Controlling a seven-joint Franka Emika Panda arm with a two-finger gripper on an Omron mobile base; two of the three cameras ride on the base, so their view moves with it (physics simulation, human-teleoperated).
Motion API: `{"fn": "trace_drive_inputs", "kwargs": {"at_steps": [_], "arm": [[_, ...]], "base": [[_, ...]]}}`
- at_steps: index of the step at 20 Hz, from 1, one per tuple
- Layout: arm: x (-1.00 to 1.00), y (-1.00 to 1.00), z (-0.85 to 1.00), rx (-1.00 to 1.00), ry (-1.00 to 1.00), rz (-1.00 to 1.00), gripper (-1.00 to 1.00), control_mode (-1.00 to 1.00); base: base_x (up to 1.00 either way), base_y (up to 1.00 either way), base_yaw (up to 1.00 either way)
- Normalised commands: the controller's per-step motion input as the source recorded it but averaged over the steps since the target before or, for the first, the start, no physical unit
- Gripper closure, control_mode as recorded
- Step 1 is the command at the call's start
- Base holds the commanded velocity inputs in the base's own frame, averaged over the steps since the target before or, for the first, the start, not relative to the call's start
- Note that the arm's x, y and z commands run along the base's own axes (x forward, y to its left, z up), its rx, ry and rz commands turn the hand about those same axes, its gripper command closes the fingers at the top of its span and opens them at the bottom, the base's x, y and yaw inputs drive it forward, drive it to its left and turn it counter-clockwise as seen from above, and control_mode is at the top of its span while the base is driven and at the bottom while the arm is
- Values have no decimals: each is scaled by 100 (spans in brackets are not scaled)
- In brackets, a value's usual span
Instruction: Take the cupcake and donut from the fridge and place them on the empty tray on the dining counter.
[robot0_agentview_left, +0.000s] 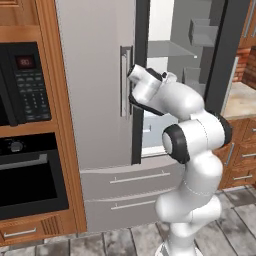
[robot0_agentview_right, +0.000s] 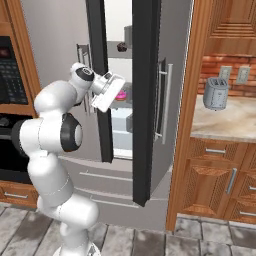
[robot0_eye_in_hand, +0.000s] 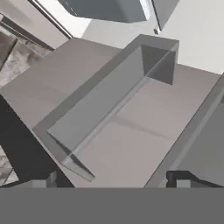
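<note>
Wooden kitchen, fridge (robot0_agentview_right: 145, 100) door ajar. Claw (robot0_agentview_right: 107, 92) spread wide and empty, poking into the fridge gap. Donut (robot0_agentview_right: 121, 95) just beyond it on a fridge shelf, cupcake (robot0_agentview_right: 121, 47) one shelf higher. Door-opening step; next, probably pushing the right fridge door wider open

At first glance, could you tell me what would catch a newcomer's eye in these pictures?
The white arm reaches into the open fridge, its open pincer over a grey door bin. The pink donut peeks out on a shelf beside the hand, and the dark cupcake sits on a shelf above.
</note>
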Motion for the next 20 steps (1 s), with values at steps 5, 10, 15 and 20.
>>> {"fn": "trace_drive_inputs", "kwargs": {"at_steps": [5, 10, 15, 20], "arm": [[-39, -96, 0, -1, 6, -13, -100, -100], [-84, -100, -10, 0, 2, -16, -100, -100], [-100, -100, -8, 0, -4, -14, -100, -100], [-99, -10, 31, 4, -38, -2, -100, -100]], "base": [[0, 0, 0], [0, 0, 0], [0, 0, 0], [0, 0, 0]]}}
